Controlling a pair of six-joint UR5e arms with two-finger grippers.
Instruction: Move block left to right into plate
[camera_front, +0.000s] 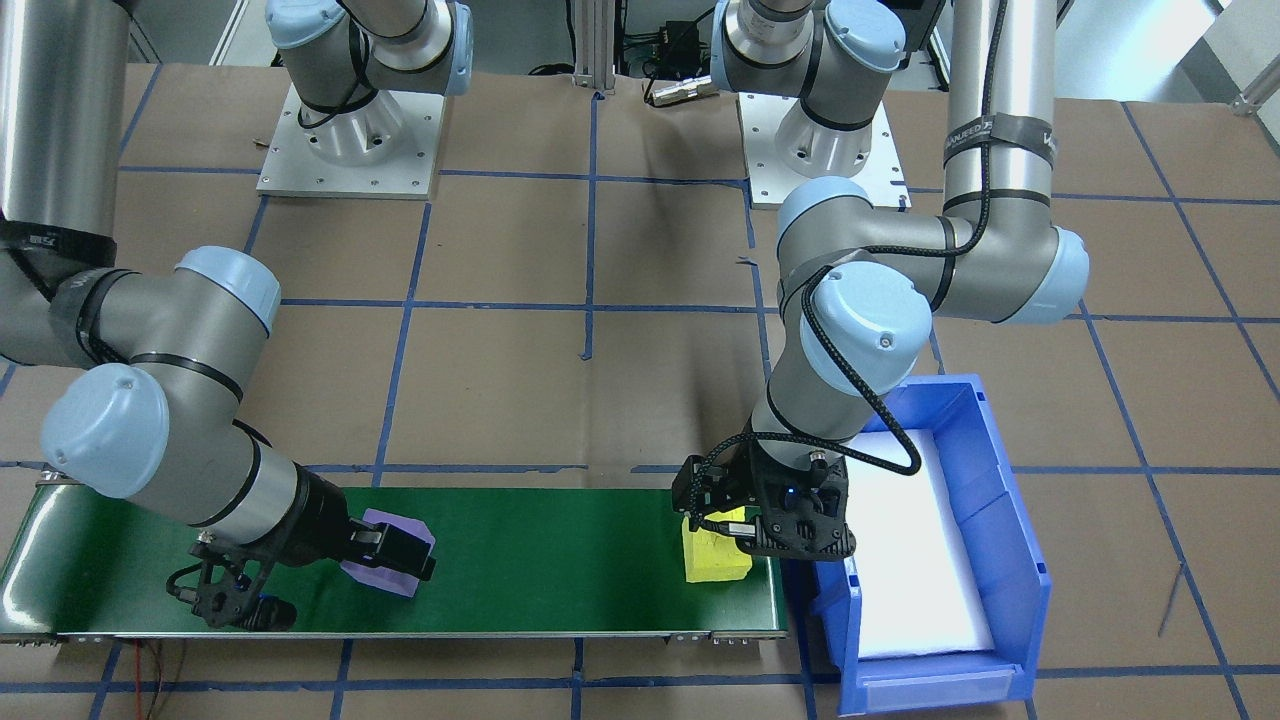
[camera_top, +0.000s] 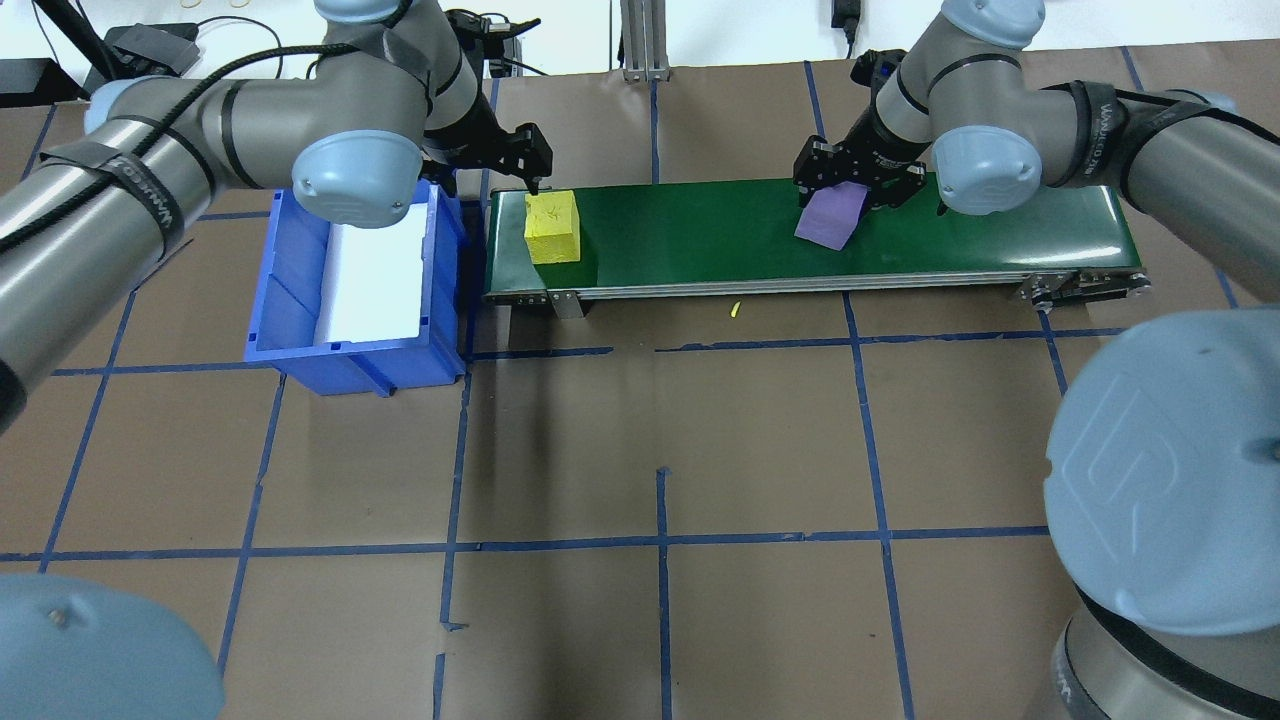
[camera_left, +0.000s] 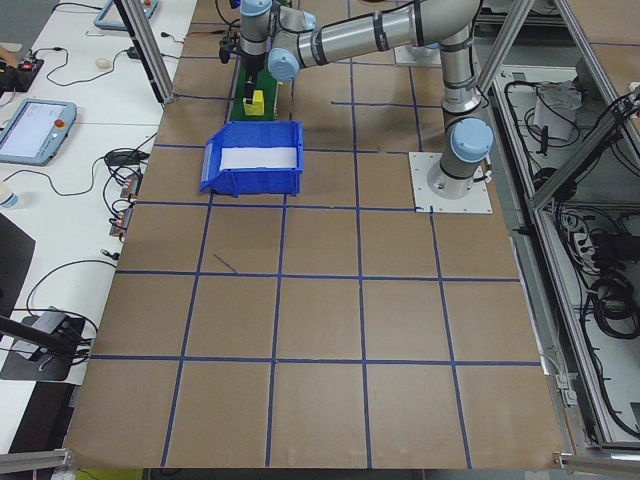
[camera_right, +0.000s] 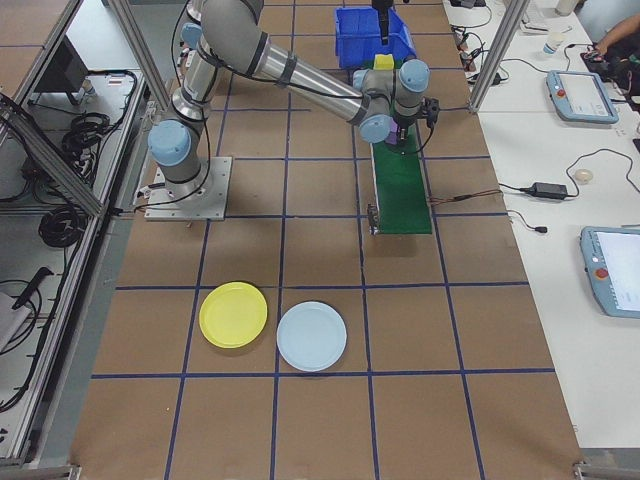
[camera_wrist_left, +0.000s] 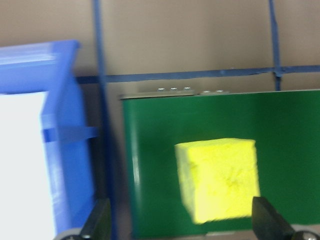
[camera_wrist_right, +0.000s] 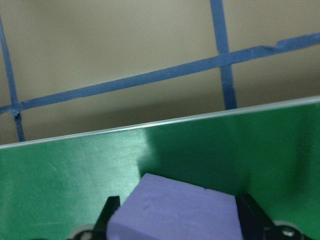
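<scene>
The purple block (camera_top: 832, 217) sits on the green belt (camera_top: 700, 235), pinched in the right tool (camera_top: 857, 190); the left tool (camera_wrist_left: 177, 222) hangs wide over the yellow block (camera_top: 552, 227). The yellow plate (camera_right: 233, 314) lies far off, so a weak grip could drop it.

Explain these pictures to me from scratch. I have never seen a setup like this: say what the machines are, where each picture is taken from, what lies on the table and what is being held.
Two robot arms are bolted to a paper-covered table. Four fixed cameras look from in front, from behind and from either end; two small cameras ride on the wrists. On the table lies a green conveyor belt with a blue bin at one end. The right tool is closed on a purple block, tilted over the belt. The left tool hangs open above a yellow block resting on the belt. The right-end view also shows a yellow plate and a pale blue plate, far from the belt.
</scene>
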